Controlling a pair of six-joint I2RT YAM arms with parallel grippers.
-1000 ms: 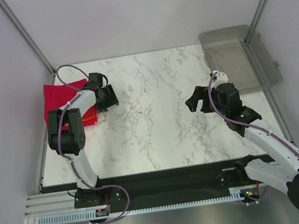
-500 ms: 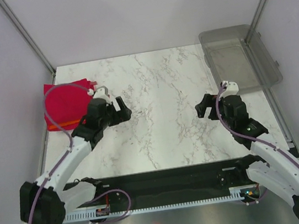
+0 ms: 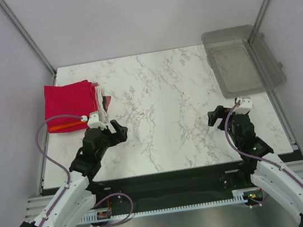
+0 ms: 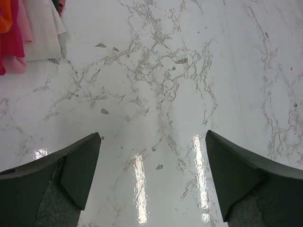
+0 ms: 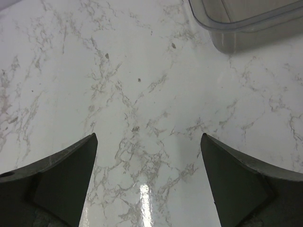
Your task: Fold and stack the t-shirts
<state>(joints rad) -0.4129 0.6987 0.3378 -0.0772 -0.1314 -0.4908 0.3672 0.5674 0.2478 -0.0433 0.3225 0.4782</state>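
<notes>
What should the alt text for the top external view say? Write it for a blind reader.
A folded stack of t-shirts, crimson on top, lies at the far left of a marble table. The left arm and right arm reach in from the near edge, jaws open and empty. A clear grey bin sits at the far right.

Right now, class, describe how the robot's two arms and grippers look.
The left arm and right arm have white links with black joints, and a lilac cable loops along each. The left gripper and right gripper are black, each with two dark, wedge-shaped fingers.
</notes>
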